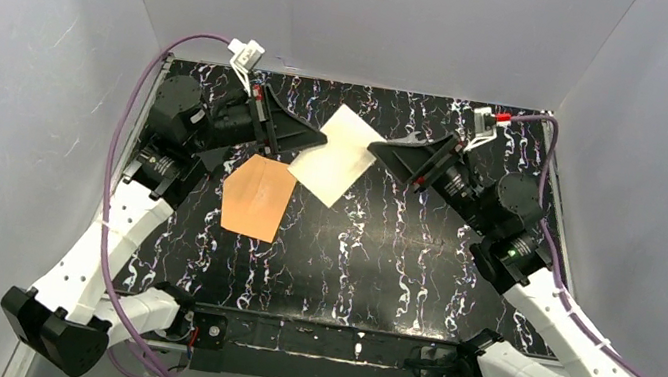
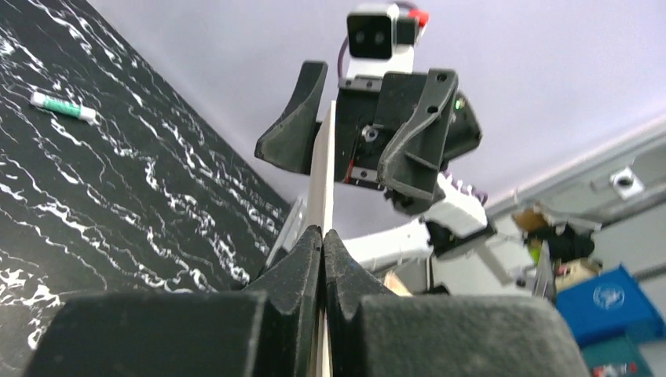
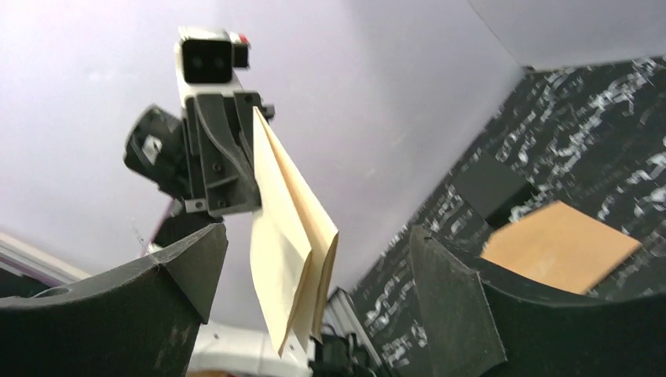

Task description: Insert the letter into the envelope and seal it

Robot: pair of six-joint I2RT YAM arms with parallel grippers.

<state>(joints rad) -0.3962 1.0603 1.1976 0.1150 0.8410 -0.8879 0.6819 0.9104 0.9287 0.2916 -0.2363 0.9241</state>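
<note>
Top external view: the left claw (image 1: 322, 138) pinches the pale cream folded paper letter (image 1: 335, 156) aloft, and the right claw (image 1: 373, 144) gapes around its opposite edge. Just nearward of the left claw lies the flat orange-brown kraft paper envelope (image 1: 255, 198).

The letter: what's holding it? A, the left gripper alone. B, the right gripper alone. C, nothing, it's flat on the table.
A: the left gripper is shut on the edge of the letter, while the right gripper stands wide open around it.

letter (image 1: 339, 164): 1 | envelope (image 1: 255, 198): 1 | left end effector (image 1: 323, 138) + right end effector (image 1: 375, 145): 2 | green-white stick (image 2: 63, 107), possibly glue: 1
</note>
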